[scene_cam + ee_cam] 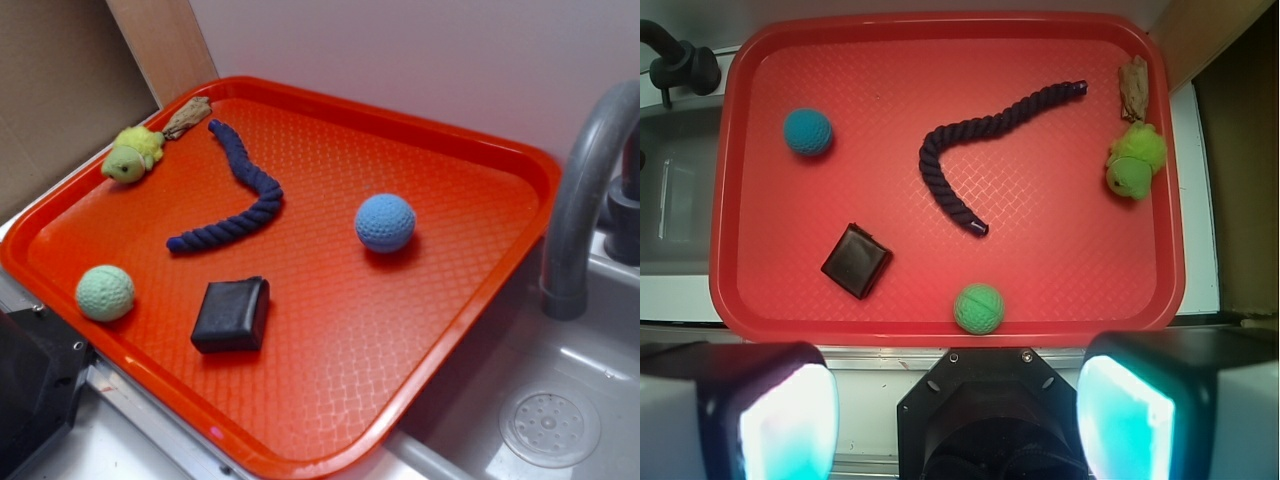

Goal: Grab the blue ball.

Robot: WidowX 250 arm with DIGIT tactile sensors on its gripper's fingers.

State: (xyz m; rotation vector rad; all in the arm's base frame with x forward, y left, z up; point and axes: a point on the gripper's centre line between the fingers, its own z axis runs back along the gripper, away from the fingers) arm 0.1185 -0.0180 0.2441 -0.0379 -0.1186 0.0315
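The blue ball (385, 222) is sky blue with a dimpled surface and rests on the red tray (400, 118) right of its middle. In the wrist view the blue ball (808, 131) lies in the upper left part of the tray (1040, 270). My gripper (958, 405) hangs high above the tray's near edge, far from the ball. It is open, its two pale-padded fingers (785, 425) spread wide with nothing between them. The exterior view does not show the gripper.
Also on the tray are a mint-green ball (105, 292), a navy twisted rope (245, 190), a black block (232, 314) and a yellow-green plush toy (132, 153) with a brown scrap (188, 117). A grey faucet (585, 200) and a sink drain (550, 425) lie to the right.
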